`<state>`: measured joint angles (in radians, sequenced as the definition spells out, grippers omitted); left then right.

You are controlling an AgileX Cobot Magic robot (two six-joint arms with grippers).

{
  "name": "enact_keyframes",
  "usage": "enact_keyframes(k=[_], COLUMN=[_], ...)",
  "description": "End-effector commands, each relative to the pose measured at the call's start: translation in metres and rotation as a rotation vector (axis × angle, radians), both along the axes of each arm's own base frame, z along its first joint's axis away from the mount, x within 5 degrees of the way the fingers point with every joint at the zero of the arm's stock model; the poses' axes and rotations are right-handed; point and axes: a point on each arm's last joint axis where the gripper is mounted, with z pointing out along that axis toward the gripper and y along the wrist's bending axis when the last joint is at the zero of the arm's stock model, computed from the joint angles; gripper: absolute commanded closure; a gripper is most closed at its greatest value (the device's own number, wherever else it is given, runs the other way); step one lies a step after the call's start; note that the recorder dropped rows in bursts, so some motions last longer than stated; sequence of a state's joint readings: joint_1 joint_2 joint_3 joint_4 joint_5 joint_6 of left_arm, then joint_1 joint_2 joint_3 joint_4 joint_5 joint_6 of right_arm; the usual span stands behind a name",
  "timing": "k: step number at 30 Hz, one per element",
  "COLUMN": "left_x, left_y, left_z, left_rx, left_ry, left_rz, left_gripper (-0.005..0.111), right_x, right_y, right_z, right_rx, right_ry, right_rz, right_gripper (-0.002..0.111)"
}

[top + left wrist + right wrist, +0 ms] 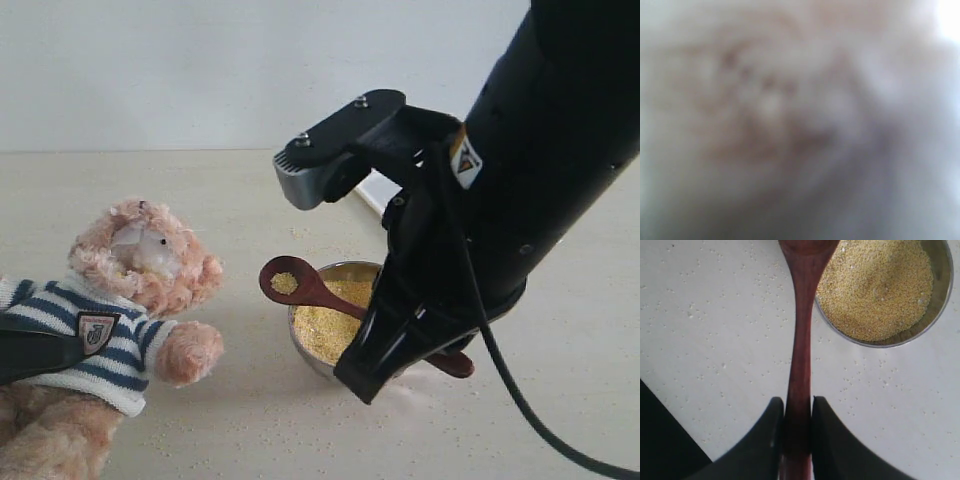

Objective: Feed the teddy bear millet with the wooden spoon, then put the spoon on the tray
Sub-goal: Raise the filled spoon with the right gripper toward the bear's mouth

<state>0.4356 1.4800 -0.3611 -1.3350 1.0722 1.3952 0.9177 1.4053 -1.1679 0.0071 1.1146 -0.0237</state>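
A round steel bowl (304,350) stands on the pale beige table (250,200) before a white wall (200,60).

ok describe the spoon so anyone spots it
Find the black right arm; its fingers pinch a handle. The wooden spoon reaches past the steel bowl toward the teddy bear, the only dark red-brown thing, millet in its scoop.

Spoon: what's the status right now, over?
Right gripper shut on wooden spoon. Left gripper against the teddy bear, grip unclear. Wooden spoon carries a little millet, raised beside the bowl, short of the bear's mouth. Nothing between them.
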Motion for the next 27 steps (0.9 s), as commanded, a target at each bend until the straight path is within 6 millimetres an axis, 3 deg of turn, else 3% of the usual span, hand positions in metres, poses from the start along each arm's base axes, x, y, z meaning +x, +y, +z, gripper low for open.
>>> enact_keyframes(k=[1, 11, 27], left_x=[0.001, 0.001, 0.001], left_y=[-0.001, -0.001, -0.001], left_z=[0.002, 0.002, 0.002], left_rx=[-0.025, -0.025, -0.025], left_ry=[-0.012, -0.012, -0.012], left_rz=[0.005, 0.005, 0.005], left_gripper=[0.102, 0.102, 0.102], right_x=[0.000, -0.003, 0.015], right_y=[0.015, 0.051, 0.075], right_z=[0.004, 0.007, 0.027], right_rx=[-0.038, -0.069, -0.036], right_ry=[-0.024, -0.069, -0.165], right_rz=[0.035, 0.123, 0.136], right_gripper=[0.108, 0.108, 0.108])
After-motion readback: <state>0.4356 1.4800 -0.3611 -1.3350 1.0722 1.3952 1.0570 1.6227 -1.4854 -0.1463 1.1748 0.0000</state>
